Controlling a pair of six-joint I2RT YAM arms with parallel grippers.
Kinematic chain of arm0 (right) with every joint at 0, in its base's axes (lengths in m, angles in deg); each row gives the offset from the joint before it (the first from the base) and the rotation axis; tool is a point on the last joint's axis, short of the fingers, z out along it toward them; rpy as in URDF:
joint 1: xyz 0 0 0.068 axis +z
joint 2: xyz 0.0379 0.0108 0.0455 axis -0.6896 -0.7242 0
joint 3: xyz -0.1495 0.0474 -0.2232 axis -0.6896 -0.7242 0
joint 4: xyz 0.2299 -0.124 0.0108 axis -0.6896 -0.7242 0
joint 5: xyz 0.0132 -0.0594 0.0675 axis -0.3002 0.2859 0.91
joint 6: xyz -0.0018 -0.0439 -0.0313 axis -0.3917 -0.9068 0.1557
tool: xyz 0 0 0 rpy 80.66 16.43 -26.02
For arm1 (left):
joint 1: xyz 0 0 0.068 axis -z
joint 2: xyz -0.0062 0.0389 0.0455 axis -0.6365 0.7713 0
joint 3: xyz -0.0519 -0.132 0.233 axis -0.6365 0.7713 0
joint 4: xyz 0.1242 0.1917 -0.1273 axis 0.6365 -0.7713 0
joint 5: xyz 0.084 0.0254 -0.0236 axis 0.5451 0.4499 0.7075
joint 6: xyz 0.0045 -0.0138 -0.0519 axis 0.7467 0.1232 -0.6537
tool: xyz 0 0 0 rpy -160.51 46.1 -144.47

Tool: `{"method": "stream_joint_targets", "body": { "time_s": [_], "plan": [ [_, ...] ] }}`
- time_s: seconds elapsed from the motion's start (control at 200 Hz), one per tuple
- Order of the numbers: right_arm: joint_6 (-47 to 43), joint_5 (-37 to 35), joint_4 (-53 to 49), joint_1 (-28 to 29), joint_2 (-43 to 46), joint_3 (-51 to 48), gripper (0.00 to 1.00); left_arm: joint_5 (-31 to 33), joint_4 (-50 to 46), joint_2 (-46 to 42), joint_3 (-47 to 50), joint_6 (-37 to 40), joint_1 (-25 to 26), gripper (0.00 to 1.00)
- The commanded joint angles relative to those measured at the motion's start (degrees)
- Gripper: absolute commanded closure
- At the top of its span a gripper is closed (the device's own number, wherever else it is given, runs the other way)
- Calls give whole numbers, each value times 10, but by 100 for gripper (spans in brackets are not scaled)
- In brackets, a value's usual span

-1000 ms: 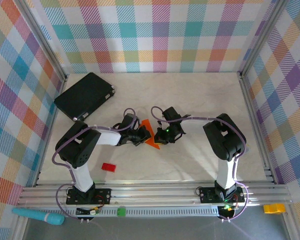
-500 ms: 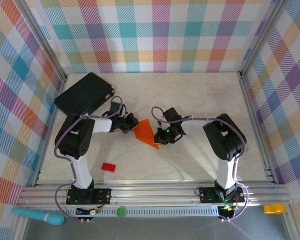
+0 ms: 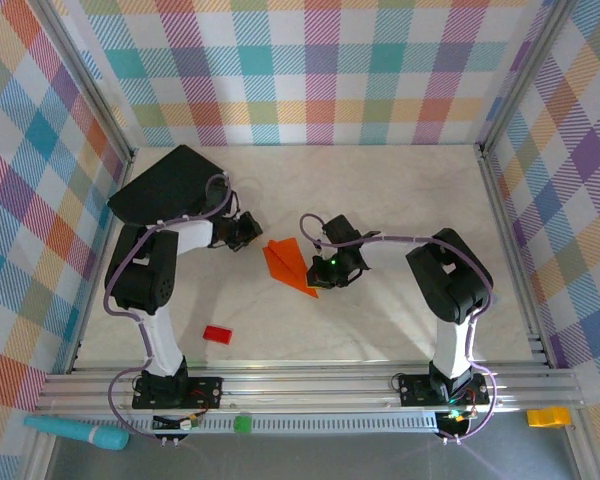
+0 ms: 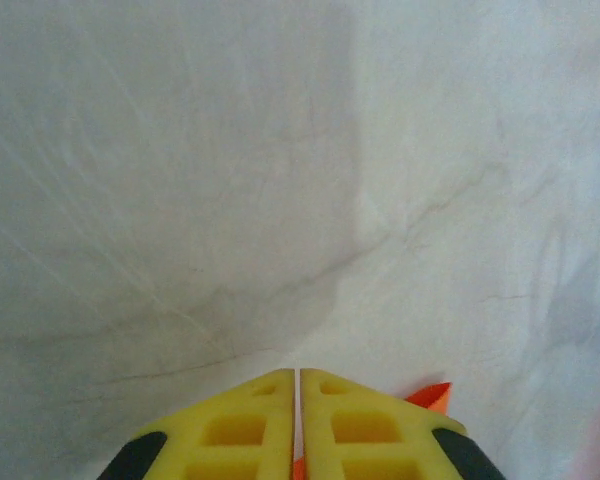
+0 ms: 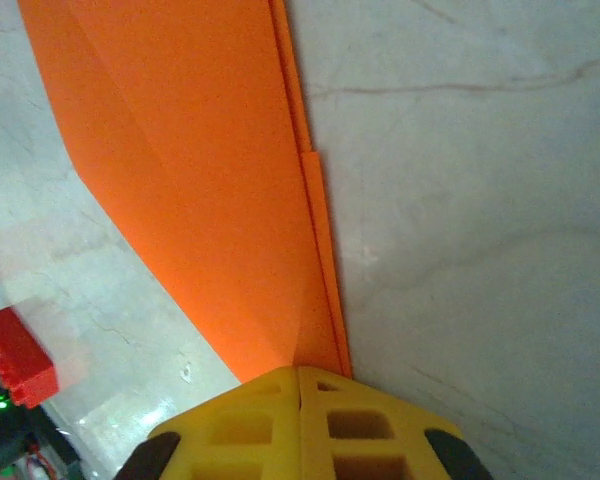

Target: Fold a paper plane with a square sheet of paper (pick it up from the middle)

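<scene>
Two grippers flank the paper plane [image 3: 288, 264] in the top view. It lies mid-table [image 3: 400, 200], with the left gripper [image 3: 252, 235] just beside its corner. In the left wrist view, the yellow pads [image 4: 265, 395] are just starting to open. In the right wrist view, the right gripper [image 5: 300, 375] is clenched on the paper plane's edge.

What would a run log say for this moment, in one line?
paper plane: folded, on table | right end effector: pinching it | left end effector: starting to open
</scene>
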Motion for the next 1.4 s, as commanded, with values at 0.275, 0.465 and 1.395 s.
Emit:
{"method": "stream_joint_targets", "body": {
  "time_s": [0.275, 0.465, 1.395],
  "plan": [
    [3, 1, -115, -1, 64, 35, 84, -6, -138, -191, 19, 41, -3, 69],
    [25, 0, -64, 0, 97, 22, 73, -11, -226, -265, 41, 89, -3, 53],
    [-24, -58, -22, -5, -17, 116, 60, -42, -83, -405, 194, 1, -4, 0]
  ]
}}
